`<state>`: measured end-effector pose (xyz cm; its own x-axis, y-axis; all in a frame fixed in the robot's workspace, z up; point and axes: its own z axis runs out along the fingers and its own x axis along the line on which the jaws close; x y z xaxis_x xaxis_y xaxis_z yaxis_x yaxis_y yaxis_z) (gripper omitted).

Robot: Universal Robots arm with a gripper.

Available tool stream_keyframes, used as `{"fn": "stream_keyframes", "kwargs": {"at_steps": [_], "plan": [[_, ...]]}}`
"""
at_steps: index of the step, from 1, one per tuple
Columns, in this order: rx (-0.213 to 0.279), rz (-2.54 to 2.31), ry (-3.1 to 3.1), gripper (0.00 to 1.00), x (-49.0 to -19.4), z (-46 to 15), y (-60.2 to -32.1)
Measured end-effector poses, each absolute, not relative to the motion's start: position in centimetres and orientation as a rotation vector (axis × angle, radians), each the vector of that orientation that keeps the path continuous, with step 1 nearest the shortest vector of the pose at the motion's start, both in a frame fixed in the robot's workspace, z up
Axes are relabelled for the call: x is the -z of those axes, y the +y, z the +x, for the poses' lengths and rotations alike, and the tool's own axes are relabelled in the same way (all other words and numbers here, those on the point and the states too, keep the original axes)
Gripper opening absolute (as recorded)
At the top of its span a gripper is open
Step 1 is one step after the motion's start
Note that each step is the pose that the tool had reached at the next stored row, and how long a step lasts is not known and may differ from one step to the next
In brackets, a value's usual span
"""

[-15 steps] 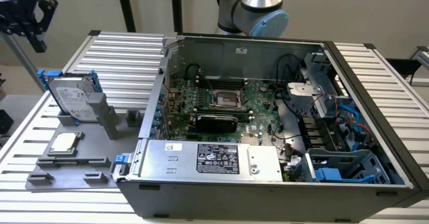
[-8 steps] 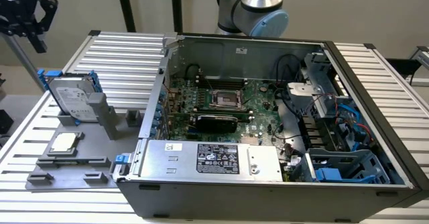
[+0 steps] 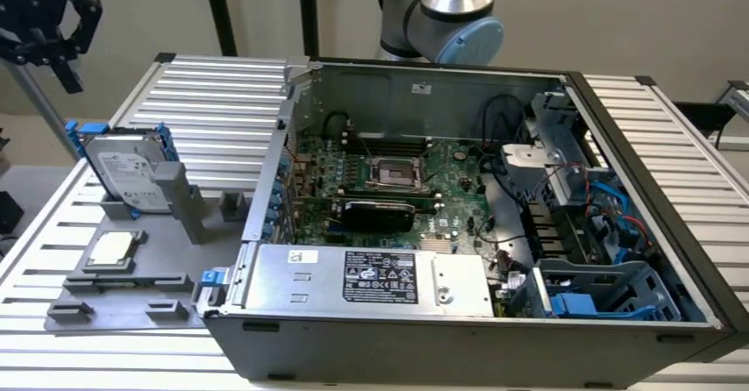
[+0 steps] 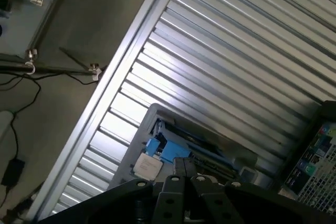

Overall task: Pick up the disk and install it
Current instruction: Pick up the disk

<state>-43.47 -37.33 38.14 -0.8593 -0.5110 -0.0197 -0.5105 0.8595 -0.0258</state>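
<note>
**A:** Where is the disk?

**B:** In the exterior view, take the open computer case (image 3: 468, 347) as the centre of the dial. The disk (image 3: 121, 167) is out at nine o'clock on the ribbed bench (image 3: 223, 93), not in the case. It stands upright on its edge in a grey holder (image 3: 175, 200). Its white label faces the camera and the blue carrier frame runs round its edges.

**A:** And the fingers?

**B:** The fingers (image 3: 65, 68) hang in the air at eleven o'clock from the disk, well apart from it. They are clenched together with nothing between them.

**A:** Does the wrist view agree?

**B:** Yes. There the black fingers (image 4: 181, 167) are pressed shut and empty. Past them I see the disk's blue frame (image 4: 169, 149), with the small square chip (image 4: 148, 165) just beside it. The fingers touch neither one.

**A:** Where does that chip sit in the exterior view?

**B:** At six o'clock from the disk, lying flat on a low grey fixture (image 3: 123, 279).

**A:** What else is around the case?

**B:** The silver box with a black label (image 3: 374, 277) lies inside at seven o'clock. The arm's silver and blue joint (image 3: 451, 14) rises behind the case at twelve o'clock.
</note>
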Motion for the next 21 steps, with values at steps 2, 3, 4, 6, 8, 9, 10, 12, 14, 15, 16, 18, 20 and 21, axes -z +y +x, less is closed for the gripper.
{"fn": "stream_keyframes", "kwargs": {"at_steps": [2,3,4,6,8,9,10,12,14,15,16,18,20,21], "plan": [[0.030,-0.881,2.988,0.11,-38.11,-43.47,-37.33],[0.029,-0.908,2.980,0.11,-38.09,-43.47,-37.33],[0.029,-0.933,2.972,0.11,-38.08,-43.47,-37.33],[0.028,-0.988,2.954,0.11,-38.04,-43.47,-37.33],[0.028,-1.040,2.935,0.11,-38.00,-43.47,-37.33],[0.027,-1.067,2.926,0.11,-37.98,-43.47,-37.33],[0.027,-1.095,2.915,0.11,-37.96,-43.47,-37.33],[0.026,-1.147,2.895,0.11,-37.92,-43.47,-37.33],[0.025,-1.199,2.873,0.11,-37.89,-43.47,-37.33],[0.025,-1.225,2.862,0.11,-37.87,-43.47,-37.33],[0.024,-1.250,2.851,0.11,-37.85,-43.47,-37.33],[0.024,-1.303,2.827,0.11,-37.81,-43.47,-37.33],[0.023,-1.354,2.802,0.11,-37.77,-43.47,-37.33],[0.022,-1.379,2.790,0.11,-37.75,-43.47,-37.33]]}}
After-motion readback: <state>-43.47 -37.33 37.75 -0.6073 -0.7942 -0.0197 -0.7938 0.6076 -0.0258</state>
